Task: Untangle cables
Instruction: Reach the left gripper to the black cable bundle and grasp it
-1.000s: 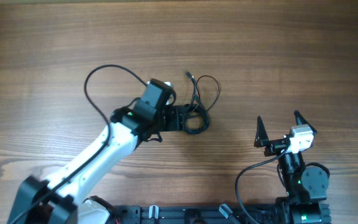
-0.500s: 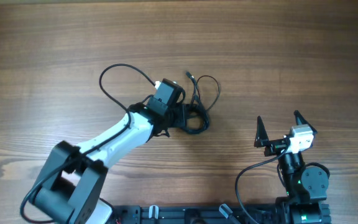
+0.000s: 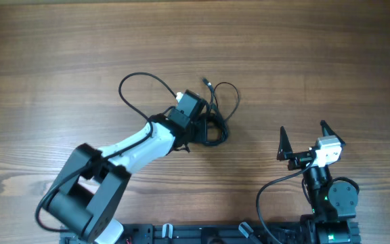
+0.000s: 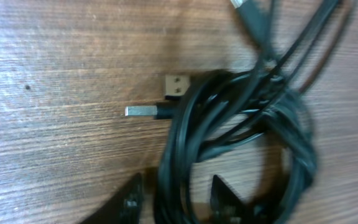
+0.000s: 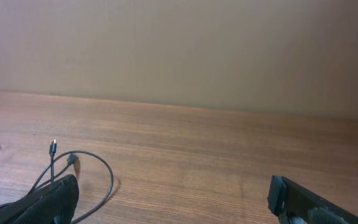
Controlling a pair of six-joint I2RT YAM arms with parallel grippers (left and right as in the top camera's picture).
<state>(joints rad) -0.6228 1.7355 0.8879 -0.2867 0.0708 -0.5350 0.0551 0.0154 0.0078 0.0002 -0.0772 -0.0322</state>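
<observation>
Cable bundle: your cables [image 3: 213, 135] lie flat on the wooden table [image 3: 59, 41] as one small dark knot. Thin strands overlap in a tight ring, seen close up in your left wrist view [image 4: 185, 124].

Left gripper: your left gripper [image 3: 202, 129] sits down at the bundle's left edge, its fingers reaching into the knot. In the wrist view [image 4: 178, 183] the two black fingertips [image 4: 135, 193] stand a narrow gap apart, with several strands running between them.

Left grip: you cannot tell from these views whether the fingers are pressing on the strands or only flanking them.

Plugs: two USB plugs stick out of the bundle's left side, a silver one [image 4: 140, 111] and a square-faced one [image 4: 176, 85] just beside it. Both lie on bare wood.

Loose loop: one thin strand arcs out from the bundle on the far side and curls back [image 3: 236, 102]. A tiny plug end [image 3: 205, 80] points away just beyond the knot.

Right gripper: your right gripper [image 3: 303, 127] hangs well apart from the bundle on its right. Its jaws are spread wide with nothing between them. From its wrist camera the loop shows low at the left [image 5: 107, 168].

Arm lead: the thicker black lead [image 3: 133, 80] of your left arm loops over the wood to the bundle's left, apart from the knot.
</observation>
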